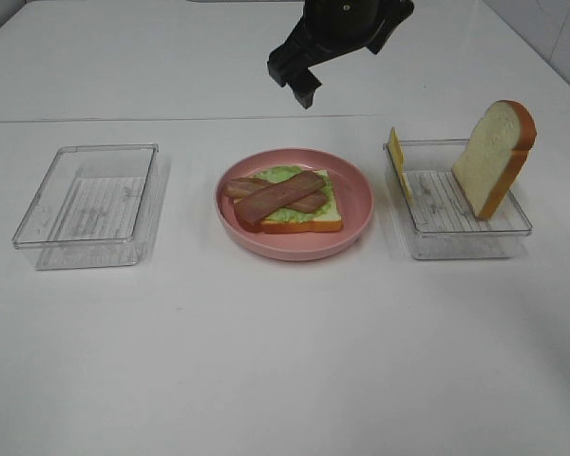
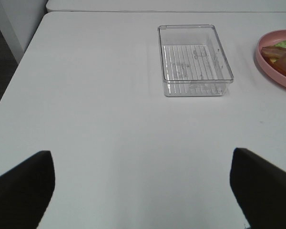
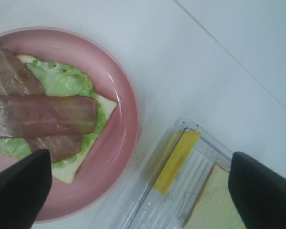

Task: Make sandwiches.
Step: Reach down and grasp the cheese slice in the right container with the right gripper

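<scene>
The partly built sandwich (image 1: 290,198) lies on the round pink plate (image 1: 356,190): one bread slice, a green lettuce leaf (image 3: 64,81) and two crossed bacon strips (image 3: 43,116). A second bread slice (image 1: 494,157) stands on edge in the right clear tray (image 1: 461,242). A thin yellow cheese slice (image 1: 397,160) leans on that tray's left wall, and it also shows in the right wrist view (image 3: 177,160). My right gripper (image 1: 293,85) hangs open and holds nothing, high above the table behind the plate. In its wrist view the right gripper (image 3: 139,155) is over the plate's edge and the tray. My left gripper (image 2: 140,152) is open over bare table.
An empty clear rectangular tray (image 1: 85,204) sits left of the plate and also shows in the left wrist view (image 2: 195,59). The white table's left edge (image 2: 19,71) is visible there. A seam (image 1: 123,120) runs across the table behind the trays.
</scene>
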You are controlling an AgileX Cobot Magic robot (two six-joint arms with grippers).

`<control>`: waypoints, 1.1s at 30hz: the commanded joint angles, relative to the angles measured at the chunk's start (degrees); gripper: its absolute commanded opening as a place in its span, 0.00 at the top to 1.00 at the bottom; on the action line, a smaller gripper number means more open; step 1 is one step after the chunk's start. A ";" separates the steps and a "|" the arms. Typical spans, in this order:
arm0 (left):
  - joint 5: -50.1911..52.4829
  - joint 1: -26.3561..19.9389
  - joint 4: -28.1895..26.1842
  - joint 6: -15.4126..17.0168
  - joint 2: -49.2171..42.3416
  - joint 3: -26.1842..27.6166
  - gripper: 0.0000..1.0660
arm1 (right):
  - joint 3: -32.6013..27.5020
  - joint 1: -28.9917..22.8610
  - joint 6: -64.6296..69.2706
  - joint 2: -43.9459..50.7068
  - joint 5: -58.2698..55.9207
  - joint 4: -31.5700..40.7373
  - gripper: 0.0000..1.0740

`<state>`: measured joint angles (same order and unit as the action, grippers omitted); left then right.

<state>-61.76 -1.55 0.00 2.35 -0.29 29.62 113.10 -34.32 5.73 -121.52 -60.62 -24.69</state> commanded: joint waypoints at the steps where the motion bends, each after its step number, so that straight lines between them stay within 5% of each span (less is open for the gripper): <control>1: 0.23 -0.06 -0.46 0.00 -0.74 -0.06 0.15 | 2.18 1.55 0.63 0.69 -4.13 -1.09 0.08; 8: 0.23 -0.06 -0.46 0.00 -0.74 -0.06 0.15 | 3.15 4.53 0.63 0.86 -6.82 -0.46 0.08; 23: 0.23 -0.06 -0.46 0.00 -0.74 -0.06 0.15 | 3.09 14.55 -1.26 0.46 -5.56 14.50 0.08; 33: 0.23 -0.06 -0.46 0.00 -0.74 -0.06 0.15 | 3.09 15.70 -2.92 -2.75 -4.98 18.16 0.08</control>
<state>-61.76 -1.55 0.00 2.35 -0.29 29.62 116.02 -18.79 4.07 -123.13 -66.00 -7.73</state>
